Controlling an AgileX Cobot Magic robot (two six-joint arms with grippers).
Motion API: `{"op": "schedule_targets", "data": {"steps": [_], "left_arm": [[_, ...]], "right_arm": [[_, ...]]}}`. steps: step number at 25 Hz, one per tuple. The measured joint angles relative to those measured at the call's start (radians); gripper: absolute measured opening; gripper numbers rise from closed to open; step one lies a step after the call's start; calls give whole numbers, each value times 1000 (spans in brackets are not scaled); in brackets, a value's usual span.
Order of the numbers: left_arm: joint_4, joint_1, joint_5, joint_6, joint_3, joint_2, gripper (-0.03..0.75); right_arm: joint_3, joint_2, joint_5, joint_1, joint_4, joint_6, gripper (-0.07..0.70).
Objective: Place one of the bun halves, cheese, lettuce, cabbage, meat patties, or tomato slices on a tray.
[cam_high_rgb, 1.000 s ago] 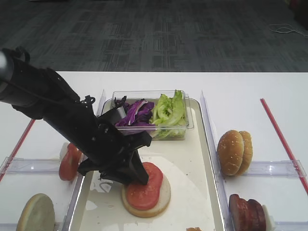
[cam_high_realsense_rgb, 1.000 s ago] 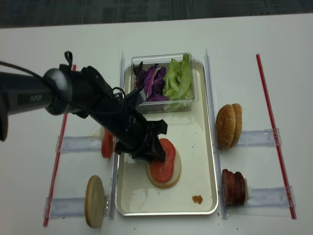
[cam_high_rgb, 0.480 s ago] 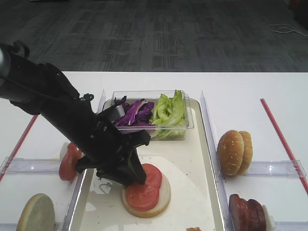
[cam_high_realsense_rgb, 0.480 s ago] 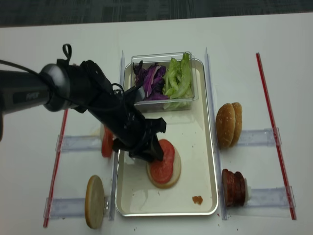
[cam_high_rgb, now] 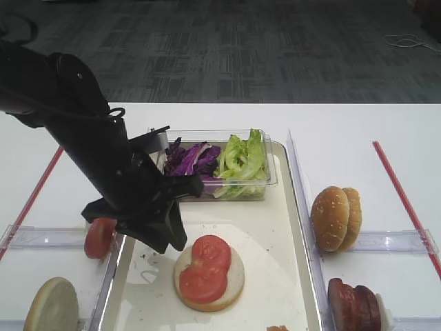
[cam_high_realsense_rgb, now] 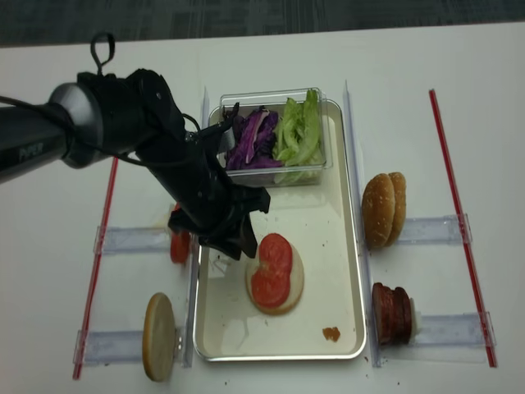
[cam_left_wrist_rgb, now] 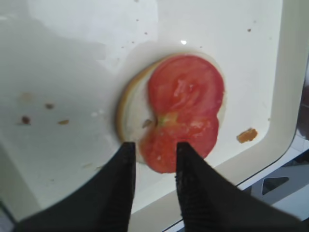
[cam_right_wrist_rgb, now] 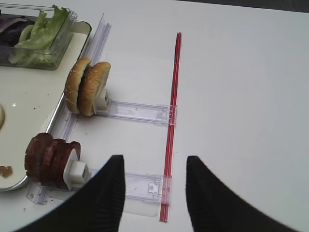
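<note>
the left gripper (cam_left_wrist_rgb: 153, 157), jaws apart and empty, hangs just left of the tomato slices (cam_high_rgb: 204, 267) overlapping on the bun half (cam_high_rgb: 233, 281).

tray (cam_high_realsense_rgb: 349, 271) on white table (cam_high_realsense_rgb: 459, 98)

- I am lifting my left gripper (cam_left_wrist_rgb: 153, 159) up and off the tomato slices (cam_high_rgb: 204, 268), where a second ago its fingertips were pressing on the upper slice.
- I am pulling my left arm (cam_high_realsense_rgb: 123, 131) back toward the left rim of the tray (cam_high_rgb: 293, 207), so both slices are showing whole now on the bun half (cam_high_realsense_rgb: 276, 287) instead of half hidden behind me.
- My jaws are standing a little wider apart than a second ago, with nothing between them in the left wrist view.
</note>
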Motion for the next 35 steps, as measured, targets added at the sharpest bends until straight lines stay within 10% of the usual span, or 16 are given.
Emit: {"op": "schedule_targets", "data": {"steps": [18,35], "left_arm": [[466,0,231,-345,-173,-84,200],[580,3,244,-426,-251,-85,200]], "right_arm": [[0,0,0,0,0,0,326],[0,0,0,0,0,4,326]]}}
